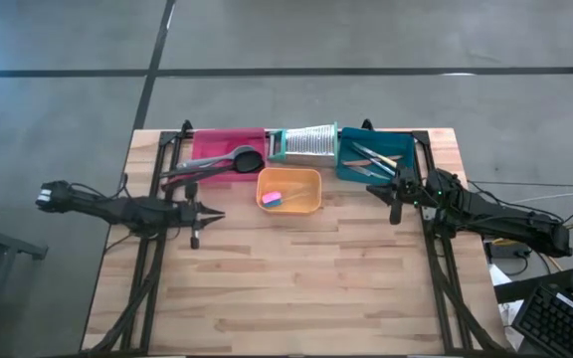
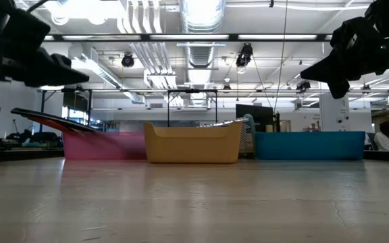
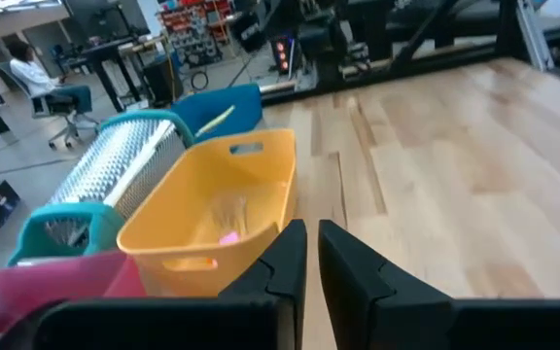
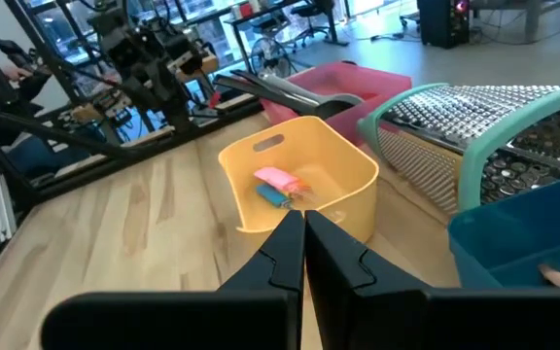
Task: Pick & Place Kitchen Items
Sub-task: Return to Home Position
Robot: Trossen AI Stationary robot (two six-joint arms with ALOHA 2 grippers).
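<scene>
A black ladle (image 1: pixel 247 159) and a grey spoon (image 1: pixel 189 179) lie in the pink tray (image 1: pixel 212 142), their handles sticking out over its left rim (image 2: pixel 49 120). Small knives (image 1: pixel 371 157) lie in the teal tray (image 1: pixel 351 171). A pink piece (image 4: pixel 278 178) and a blue piece (image 4: pixel 272 194) lie on the floor of the orange tray (image 1: pixel 311 204). My left gripper (image 1: pixel 217 215) is shut and empty above the table, near-left of the orange tray. My right gripper (image 1: pixel 374 188) is shut and empty, just right of the orange tray.
A silver ribbed grater (image 1: pixel 306 142) lies between the pink and teal trays at the far edge. All three trays stand along the far side. The bare wooden table (image 1: pixel 286 288) stretches toward the near edge. A seated person (image 3: pixel 32 73) is in the room beyond.
</scene>
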